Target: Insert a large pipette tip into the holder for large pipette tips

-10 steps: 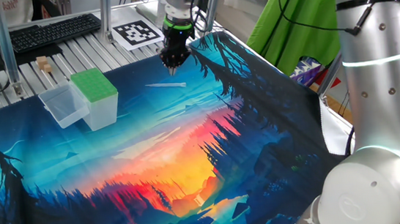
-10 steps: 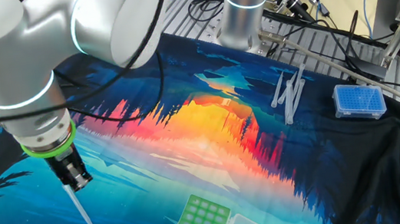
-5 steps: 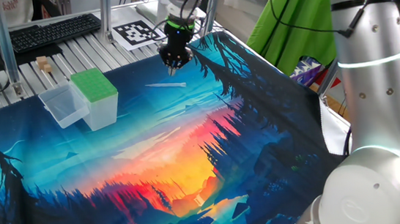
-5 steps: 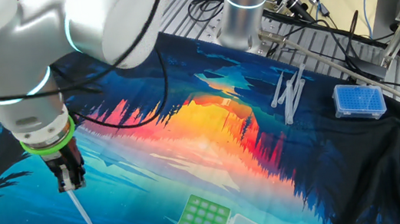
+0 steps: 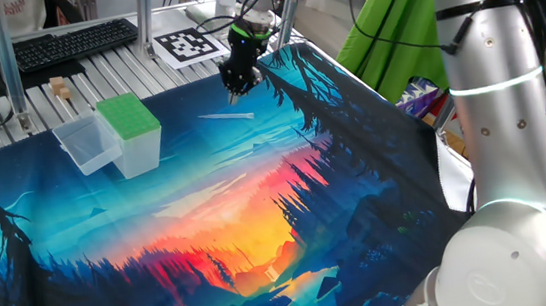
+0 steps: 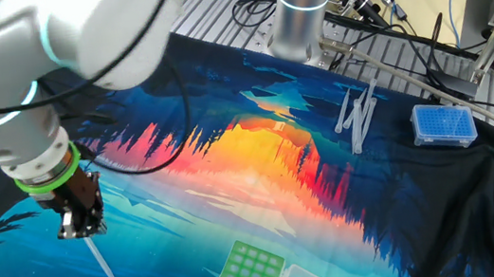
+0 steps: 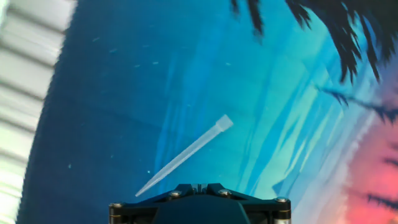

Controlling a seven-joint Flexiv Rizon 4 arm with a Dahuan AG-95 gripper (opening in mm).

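Barely begun: the large pipette tip [image 7: 185,155] lies flat on the printed cloth [image 5: 258,205], well apart from the green-topped holder [image 5: 130,121] at its nine o'clock, while the empty gripper [image 6: 80,229], fingers closed, hovers just above it.

Bright, even room light, shadows faint. Both fixed views sharp. Hand view soft: motion blur smears metal slats [image 7: 25,106] at left edge and cloth print.

The large pipette tip [image 5: 226,117] lies flat on the cloth [image 5: 258,205], just below the gripper [image 5: 235,89] that hangs over it, and the holder for large pipette tips [image 5: 130,132] stands to its left, touching a clear tub [image 5: 87,146].
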